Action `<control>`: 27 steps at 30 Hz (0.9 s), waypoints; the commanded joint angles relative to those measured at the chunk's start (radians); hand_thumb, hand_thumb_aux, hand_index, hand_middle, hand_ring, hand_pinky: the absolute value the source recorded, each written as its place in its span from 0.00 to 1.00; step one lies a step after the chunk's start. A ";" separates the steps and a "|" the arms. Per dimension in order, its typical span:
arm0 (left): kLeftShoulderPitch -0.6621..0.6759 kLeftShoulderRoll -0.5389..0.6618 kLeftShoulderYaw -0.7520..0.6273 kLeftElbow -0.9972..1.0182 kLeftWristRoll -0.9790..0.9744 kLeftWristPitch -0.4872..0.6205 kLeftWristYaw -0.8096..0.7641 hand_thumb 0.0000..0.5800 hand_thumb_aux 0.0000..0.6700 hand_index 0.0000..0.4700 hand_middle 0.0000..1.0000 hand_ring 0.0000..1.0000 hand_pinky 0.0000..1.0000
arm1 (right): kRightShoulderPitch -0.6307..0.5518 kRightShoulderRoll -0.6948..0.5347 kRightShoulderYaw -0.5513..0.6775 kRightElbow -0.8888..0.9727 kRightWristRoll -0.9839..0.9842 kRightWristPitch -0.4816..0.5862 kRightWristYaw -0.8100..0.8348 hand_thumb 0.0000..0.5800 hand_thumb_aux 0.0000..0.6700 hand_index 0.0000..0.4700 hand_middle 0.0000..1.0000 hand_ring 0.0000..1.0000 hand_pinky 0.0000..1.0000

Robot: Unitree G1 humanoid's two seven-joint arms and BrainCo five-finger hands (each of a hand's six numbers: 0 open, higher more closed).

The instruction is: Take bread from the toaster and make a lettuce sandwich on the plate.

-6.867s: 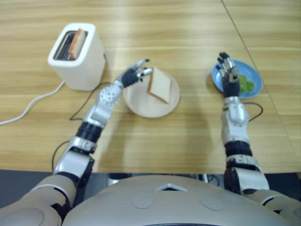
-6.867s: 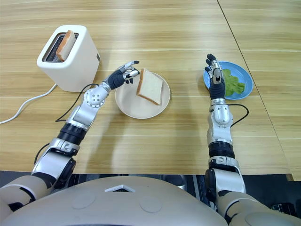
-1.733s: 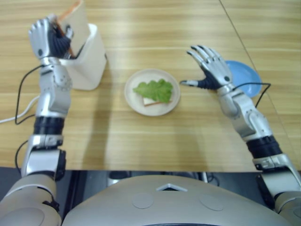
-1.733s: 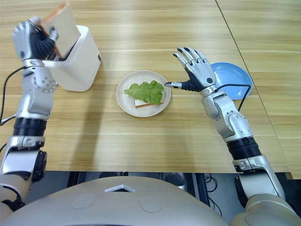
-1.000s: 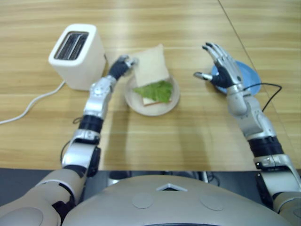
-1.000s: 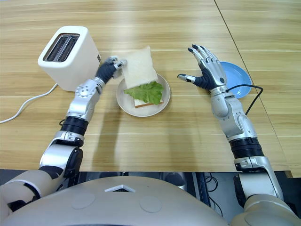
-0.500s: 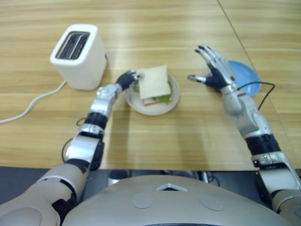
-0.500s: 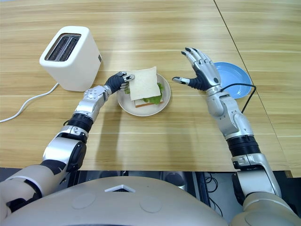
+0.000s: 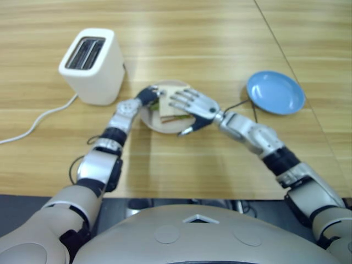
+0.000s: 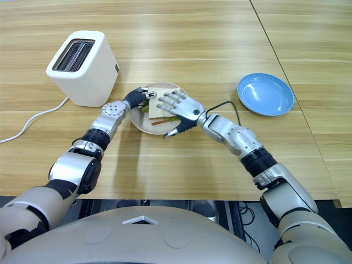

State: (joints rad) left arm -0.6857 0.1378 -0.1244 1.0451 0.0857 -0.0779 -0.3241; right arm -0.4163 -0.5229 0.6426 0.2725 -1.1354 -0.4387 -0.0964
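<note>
A white toaster [image 10: 81, 66] stands at the back left with both slots empty. To the right of it, the round beige plate [image 10: 143, 126] carries the sandwich [image 10: 158, 114]: a bread slice on top and a bit of green lettuce [image 10: 144, 108] showing at its left edge. My left hand [image 10: 138, 97] is at the plate's left rim, fingers curled on the top slice's corner. My right hand [image 10: 185, 108] lies open and flat over the sandwich, fingers spread, hiding the right part of the top slice.
A blue plate [image 10: 265, 94] with nothing on it sits to the right. The toaster's white cord [image 10: 28, 124] trails off to the left across the wooden table [image 10: 181, 44]. A thin black cable loops by my right wrist.
My left hand brought the second slice from the toaster and lowered it onto the lettuce. My right hand swung left from near the blue plate and now lies flat on the sandwich.
</note>
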 commanded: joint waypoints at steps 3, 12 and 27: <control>0.014 0.009 -0.007 0.056 0.035 0.012 0.023 1.00 1.00 0.98 1.00 1.00 1.00 | -0.020 0.022 0.095 0.159 -0.031 -0.008 0.102 0.00 0.00 0.00 0.00 0.00 0.00; 0.074 0.046 -0.011 -0.175 0.062 -0.011 0.044 0.95 0.77 0.75 1.00 1.00 1.00 | 0.023 0.033 0.152 0.288 0.036 -0.017 0.256 0.00 0.00 0.00 0.00 0.00 0.00; 0.232 0.294 0.029 -0.727 0.349 0.154 0.318 0.00 0.00 0.00 0.00 0.00 0.00 | 0.045 0.035 0.166 0.253 0.076 -0.057 0.205 0.00 0.00 0.00 0.00 0.00 0.00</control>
State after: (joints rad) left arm -0.4667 0.4231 -0.1006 0.3507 0.4292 0.0448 0.0113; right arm -0.4477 -0.4540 0.7055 0.4298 -1.0068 -0.4683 0.0218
